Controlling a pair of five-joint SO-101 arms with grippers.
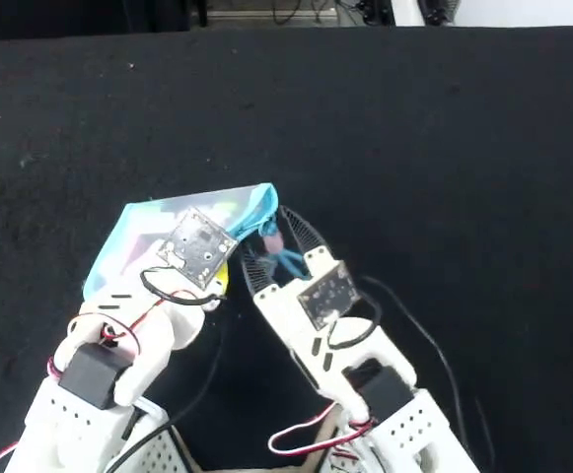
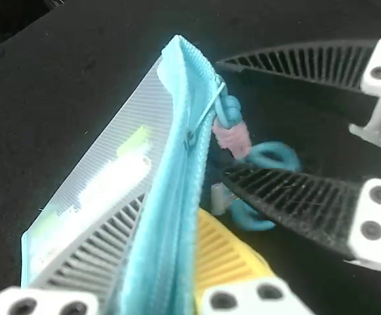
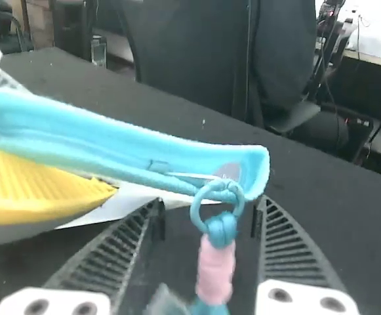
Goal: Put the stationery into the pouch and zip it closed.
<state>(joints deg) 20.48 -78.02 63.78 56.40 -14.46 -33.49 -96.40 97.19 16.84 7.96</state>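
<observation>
The pouch (image 1: 153, 222) has a clear side and a teal zip edge (image 2: 177, 197). It lies at the near left, with pale stationery (image 2: 111, 177) showing inside. My left gripper (image 1: 232, 248) is shut on the zip edge, one grey and one yellow finger (image 2: 233, 262) on either side of it. The zip's slider (image 3: 224, 172) sits at the pouch's corner end. From it hangs a teal pull cord with a pink bead (image 3: 215, 259). My right gripper (image 3: 208, 203) is open, its black fingers (image 2: 288, 200) either side of the cord (image 1: 271, 239) without touching it.
Black cloth (image 1: 414, 128) covers the table, with wide free room to the far side and right. The arms' cables (image 1: 419, 335) trail near the front edge. A dark chair (image 3: 275, 59) stands beyond the table.
</observation>
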